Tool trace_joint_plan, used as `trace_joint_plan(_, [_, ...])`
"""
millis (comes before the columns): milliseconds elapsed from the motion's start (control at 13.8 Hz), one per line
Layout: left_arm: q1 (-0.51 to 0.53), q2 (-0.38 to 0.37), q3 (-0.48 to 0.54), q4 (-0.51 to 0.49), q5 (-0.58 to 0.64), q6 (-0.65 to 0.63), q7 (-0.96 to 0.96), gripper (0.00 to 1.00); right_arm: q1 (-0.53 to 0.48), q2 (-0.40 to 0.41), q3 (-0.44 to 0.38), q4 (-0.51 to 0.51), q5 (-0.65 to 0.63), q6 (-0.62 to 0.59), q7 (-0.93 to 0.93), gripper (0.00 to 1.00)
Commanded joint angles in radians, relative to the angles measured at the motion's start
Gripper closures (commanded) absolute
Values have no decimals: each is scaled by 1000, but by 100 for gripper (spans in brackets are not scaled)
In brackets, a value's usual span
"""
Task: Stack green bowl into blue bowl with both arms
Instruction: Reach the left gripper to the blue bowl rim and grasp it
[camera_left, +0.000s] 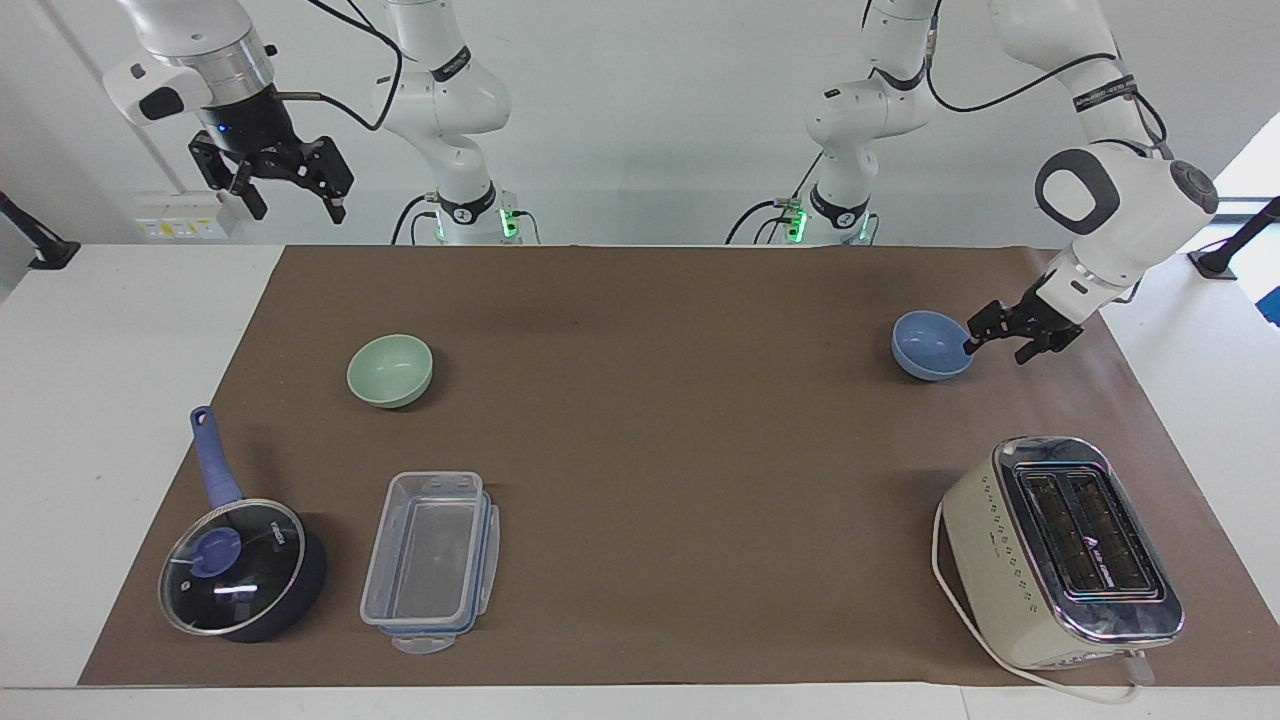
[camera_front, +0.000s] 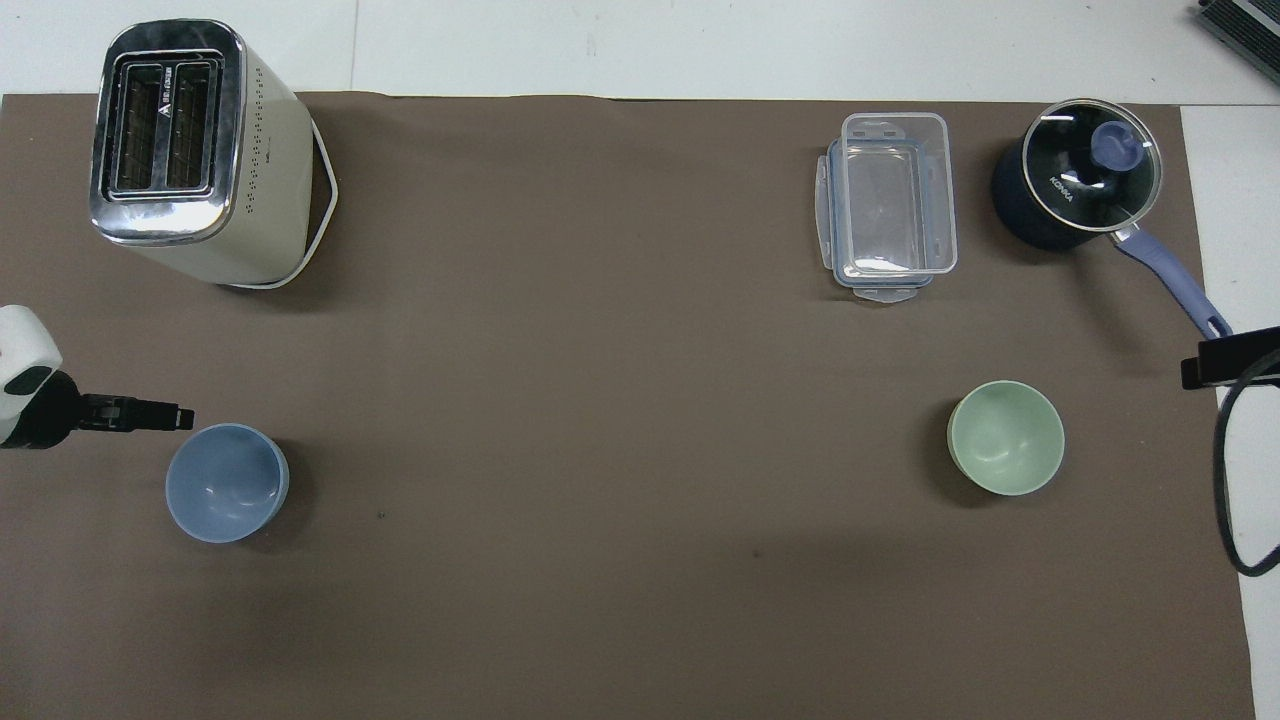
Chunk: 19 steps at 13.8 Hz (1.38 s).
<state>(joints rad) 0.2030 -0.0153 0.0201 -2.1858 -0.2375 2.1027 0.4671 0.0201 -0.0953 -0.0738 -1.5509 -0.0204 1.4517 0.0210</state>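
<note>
because the two bowls sit well apart, the left gripper (camera_left: 1001, 338) is low beside the blue bowl (camera_left: 930, 345), fingers spread, while the right gripper (camera_left: 287, 188), also open, waits high at the mat's edge, well to the side of the green bowl (camera_left: 390, 370).

One camera sits high across the worktop (camera_left: 640, 450), facing the robots, whose bases line the top edge. The other hangs above the robots' end, looking forward and steeply down. Both stand well back, taking in nearly the whole brown mat. They're half a turn apart: toaster (camera_left: 1060, 550) (camera_front: 195, 150), saucepan (camera_left: 240, 570) (camera_front: 1075, 175) and both bowls appear in each, sides swapped.
</note>
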Motion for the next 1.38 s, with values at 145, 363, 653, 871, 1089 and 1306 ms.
trace_joint_plan(145, [47, -26, -2, -81, -23, 29, 123, 3, -9, -21, 5, -25, 19, 7, 0, 0])
trace_joint_plan(363, [43, -69, -3, -185, -23, 54, 140, 10, -12, -21, 5, -25, 19, 6, 0, 0])
trace_joint_plan(653, [58, -63, -2, -212, -22, 80, 153, 23, -12, -21, 5, -25, 19, 6, 0, 0])
trace_joint_plan(871, [62, -60, -2, -220, -22, 89, 156, 49, -14, -21, 5, -25, 19, 6, 0, 0])
trace_joint_plan(1089, [64, -63, -2, -220, -22, 72, 147, 92, -16, -21, 5, -25, 19, 6, 0, 0])
trace_joint_plan(1306, [67, -64, -2, -218, -22, 44, 159, 100, -16, -21, 5, -25, 19, 6, 0, 0])
